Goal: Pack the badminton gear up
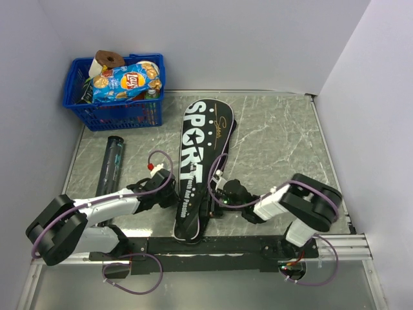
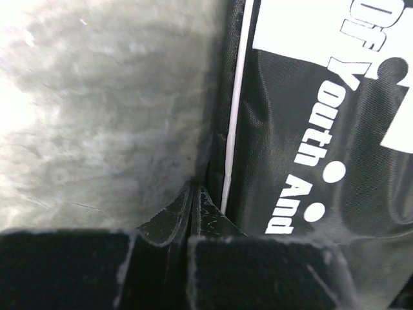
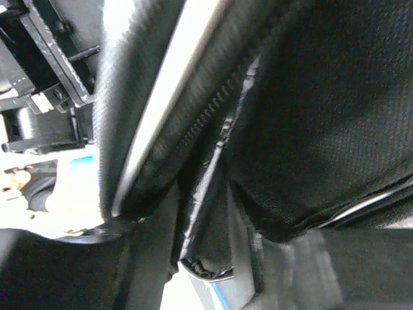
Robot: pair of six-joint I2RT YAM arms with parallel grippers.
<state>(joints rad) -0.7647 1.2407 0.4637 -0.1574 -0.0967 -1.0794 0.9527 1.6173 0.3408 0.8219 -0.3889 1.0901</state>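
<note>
The black racket-shaped cover (image 1: 193, 148) lettered "SPORT" lies lengthwise on the marble table (image 1: 277, 142). My left gripper (image 1: 170, 196) is shut at the cover's left edge. In the left wrist view its tips (image 2: 193, 190) press where the white-piped edge of the cover (image 2: 310, 97) meets the table (image 2: 97, 116); I cannot see fabric between them. My right gripper (image 1: 217, 194) is at the cover's right edge. In the right wrist view it (image 3: 197, 192) stands open, with a fold of the cover (image 3: 322, 97) and its zipper edge between the fingers. A dark tube (image 1: 113, 161) lies to the left.
A blue plastic basket (image 1: 116, 110) full of snacks stands at the back left corner. White walls close in the table on the left, back and right. The black rail with the arm bases (image 1: 213, 245) runs along the near edge.
</note>
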